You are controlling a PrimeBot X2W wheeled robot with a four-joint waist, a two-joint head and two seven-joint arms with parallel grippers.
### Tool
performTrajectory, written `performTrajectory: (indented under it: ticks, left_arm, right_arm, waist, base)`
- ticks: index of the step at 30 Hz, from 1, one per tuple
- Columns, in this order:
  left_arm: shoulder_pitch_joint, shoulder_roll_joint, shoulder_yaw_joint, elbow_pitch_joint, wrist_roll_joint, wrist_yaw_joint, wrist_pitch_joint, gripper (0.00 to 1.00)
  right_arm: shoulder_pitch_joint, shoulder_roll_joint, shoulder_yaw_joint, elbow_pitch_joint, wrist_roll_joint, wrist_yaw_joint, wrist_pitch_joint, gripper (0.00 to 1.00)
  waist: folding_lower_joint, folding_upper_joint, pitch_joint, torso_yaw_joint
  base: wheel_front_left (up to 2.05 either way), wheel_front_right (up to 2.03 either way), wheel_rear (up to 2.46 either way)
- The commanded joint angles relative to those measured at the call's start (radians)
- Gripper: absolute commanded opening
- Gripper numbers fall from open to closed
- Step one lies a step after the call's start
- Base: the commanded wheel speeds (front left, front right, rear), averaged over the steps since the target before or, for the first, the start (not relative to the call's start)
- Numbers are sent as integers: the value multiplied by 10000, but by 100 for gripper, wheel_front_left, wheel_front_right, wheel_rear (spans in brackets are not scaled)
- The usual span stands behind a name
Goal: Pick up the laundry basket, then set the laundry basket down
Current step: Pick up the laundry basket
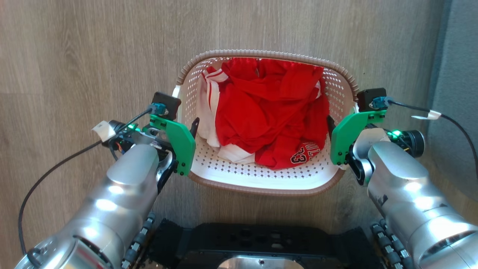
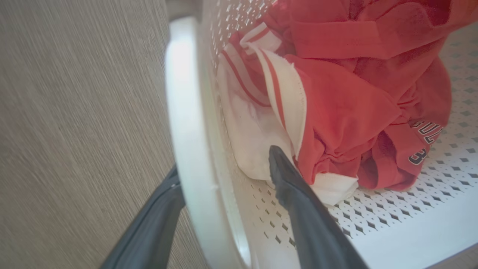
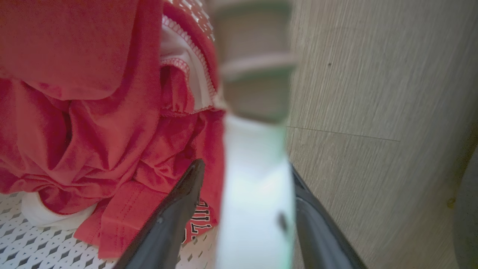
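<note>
Left gripper (image 2: 224, 162): jaws released and standing wide, astride the left side wall of the laundry basket (image 1: 261, 191), one finger outside and one inside. Right gripper (image 3: 245, 166): the same, released and astride the right wall. Neither grips anything yet.

Position: the basket stands upright on the floor (image 1: 74, 56), mouth up. It is just ahead of your robot's base, between the two arms. The red cloth (image 1: 269, 108) is heaped inside, with white fabric (image 2: 254, 134) along its left.

Risks, as judged from here:
- The left inner finger is just beside the white fabric; I cannot tell whether it touches. If you close now you may pinch cloth against the wall, which would soften the grip and let the plastic slide.
- The walls look thin and perforated, so a clamp biting below the rim could flex them.
- If one side closes or lifts before the other, the basket will tip and the cloth will shift.

Orientation: the long axis likely runs left to right across you, with a gripper at each end.
</note>
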Motion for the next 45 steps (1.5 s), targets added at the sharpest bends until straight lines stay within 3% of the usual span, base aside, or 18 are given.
performTrajectory:
  ticks: [1,29,30,31,32,33,45]
  left_arm:
    - [66,219,-11,-15,-119,-60,30,100]
    - [-384,219,-1713,-26,-1908,-61,-203,100]
    - [-397,219,-1736,-31,-1979,-61,-216,97]
    - [-405,219,-1776,-40,-2037,-61,-215,73]
    - [-404,219,-1824,-56,-2095,-61,-189,42]
    - [-405,219,-1870,-72,-2159,-61,-156,0]
    - [-391,219,-2482,-179,-2742,-61,-115,0]
  right_arm:
    - [395,168,220,16,97,67,-17,100]
    - [-5,168,527,475,744,67,-312,100]
    - [-19,168,536,499,755,67,-319,100]
    - [-32,168,552,522,763,67,-307,69]
    - [-45,168,567,545,773,67,-290,35]
    - [-59,168,580,566,780,67,-282,0]
    - [-127,168,775,706,869,67,-289,0]
  waist:
    - [-1,-1,65,40]
    - [-1,-1,444,235]
    - [-1,-1,446,249]
    - [-1,-1,449,260]
    - [-1,-1,452,270]
    - [-1,-1,454,281]
    - [-1,-1,350,373]
  base:
    - [0,0,0]
    - [0,0,0]
    - [0,0,0]
    - [0,0,0]
    - [0,0,0]
    - [0,0,0]
    - [0,0,0]
